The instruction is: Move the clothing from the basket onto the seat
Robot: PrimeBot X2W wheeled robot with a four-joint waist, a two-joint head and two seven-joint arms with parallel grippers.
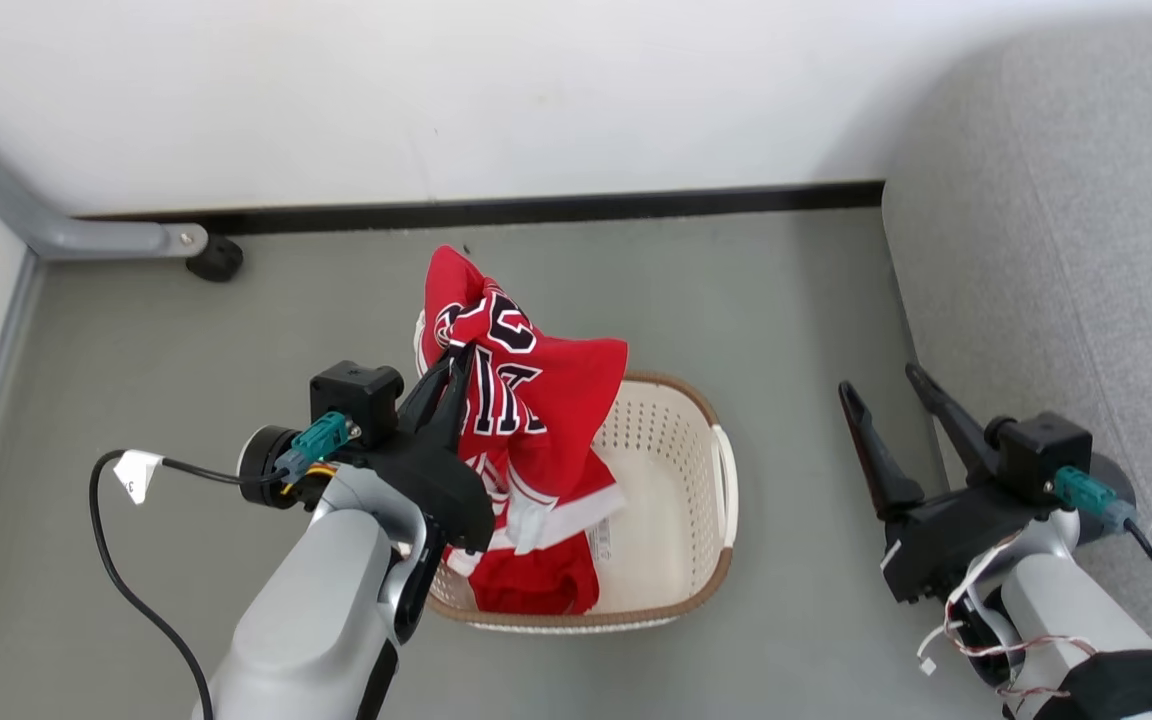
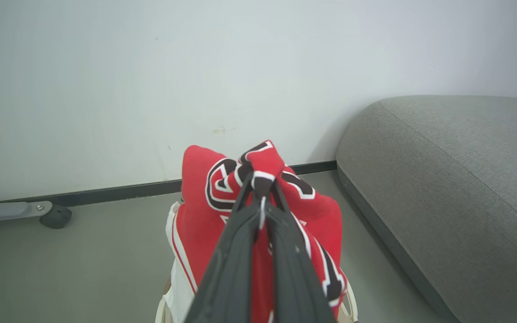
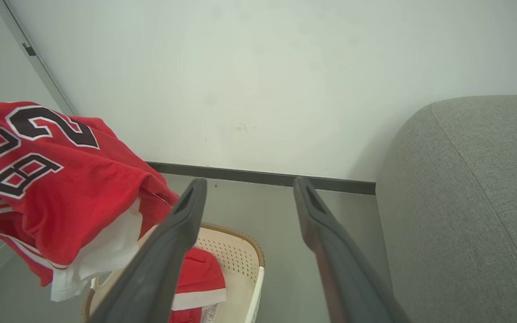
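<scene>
My left gripper is shut on the red jersey, which hangs lifted above the cream basket on the floor. Its black white-outlined letters bunch around the fingertips in the left wrist view. Red shorts with a white band lie in the basket's near left corner; they also show in the right wrist view as red shorts. My right gripper stands open and empty to the right of the basket, beside the grey seat. In the right wrist view the jersey hangs at left.
A white wall with a black baseboard runs behind the basket. A grey metal leg with a black foot rests at the far left. Grey floor lies between the basket and the seat.
</scene>
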